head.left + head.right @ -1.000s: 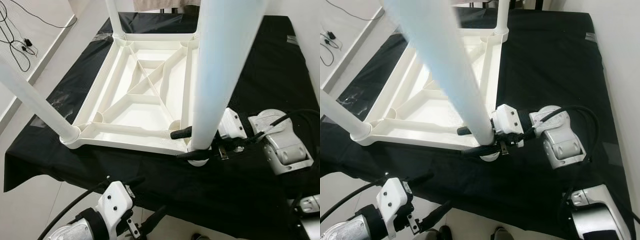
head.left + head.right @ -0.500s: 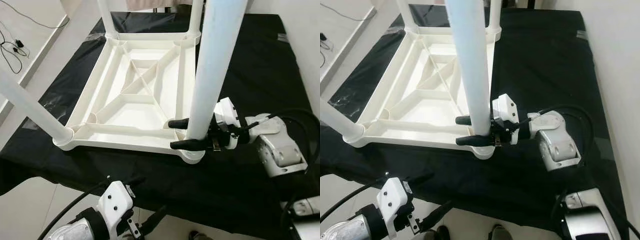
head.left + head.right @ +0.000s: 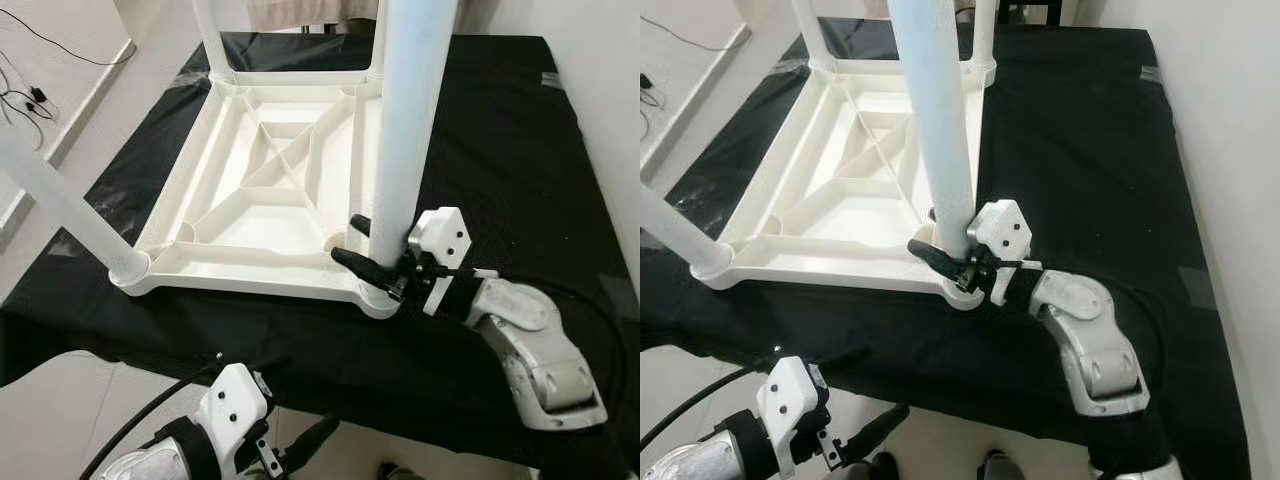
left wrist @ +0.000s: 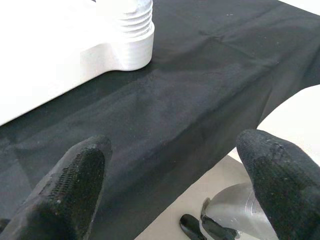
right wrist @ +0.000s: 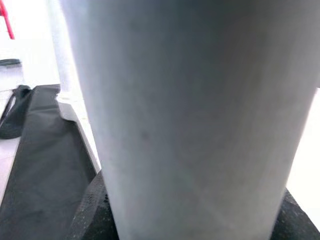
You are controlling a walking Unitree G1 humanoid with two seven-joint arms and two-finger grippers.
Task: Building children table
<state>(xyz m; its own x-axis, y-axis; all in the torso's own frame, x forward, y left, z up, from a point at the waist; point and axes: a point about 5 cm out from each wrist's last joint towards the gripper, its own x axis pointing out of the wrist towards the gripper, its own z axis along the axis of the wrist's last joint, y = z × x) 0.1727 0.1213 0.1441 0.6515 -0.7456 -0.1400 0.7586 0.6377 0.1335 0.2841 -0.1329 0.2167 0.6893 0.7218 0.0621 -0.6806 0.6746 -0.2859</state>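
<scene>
— Left eye view first: was any brand, label or lettering made out?

— No writing could be read on anything. A black cloth [image 3: 520,150] was seen spread over a low platform, and on it a white plastic table top [image 3: 270,200] was laid upside down, its ribbed underside turned up. Pale floor [image 3: 60,120] was seen to the robot's left, with thin black cables [image 3: 30,95] against the wall beyond it, well apart from the cloth.

— Where were the legs?

— Four white legs stood upright in the corner sockets. The near right leg [image 3: 410,120] was seated in the near right corner socket [image 3: 380,298], close to the front edge of the cloth. The near left leg [image 3: 60,205] rose tilted from the near left corner, and the two far legs [image 3: 208,35] were cut off by the frame.

— How was the right gripper placed?

— The right gripper [image 3: 362,250] was set low around the near right leg, just above the socket; one black finger was seen on each side of the leg and pressed against it, so the leg was pinched between them. In the right wrist view the leg [image 5: 195,115] stood directly in front, hiding most of what lay behind.

— And the left?

— The left gripper [image 4: 175,170] was held below the front edge of the cloth, apart from the table, its two fingers [image 4: 75,185] spread wide with nothing between them. A threaded leg base [image 4: 131,22] in a corner socket was seen beyond them.
</scene>
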